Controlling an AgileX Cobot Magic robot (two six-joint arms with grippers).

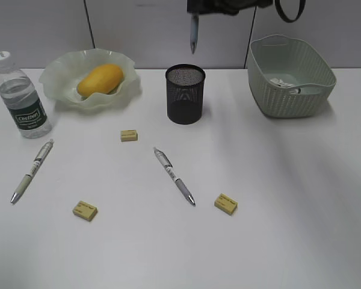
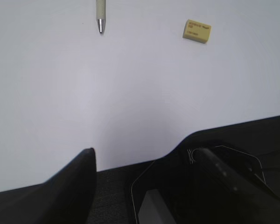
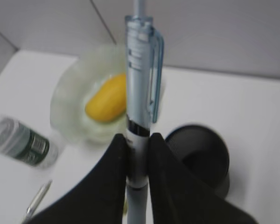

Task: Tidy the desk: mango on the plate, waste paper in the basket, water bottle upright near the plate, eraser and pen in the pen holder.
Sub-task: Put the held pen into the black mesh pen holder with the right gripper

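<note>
We have the right end effector up high over the bench, its two dark fingers pinched tight on a pale blue pen — the barrel runs straight up between them, clip side facing right in the wrist view. From the exterior view that pen hangs tip down, directly above the black mesh pen holder and clear of its rim.

Over on the left we see the mango lying in the wavy green plate, and the water bottle standing upright just beside that plate, cap on. The basket sits at the far right, with the waste paper inside it.

Still out on the bench: a pen at the left, lying at a slant, another pen near the middle, and three yellow erasers — one in front of the plate, one low left, one low right.

The left end effector is raised above the bench's near edge, jaws standing well apart with nothing between them; its camera catches a pen tip and one eraser beyond.
</note>
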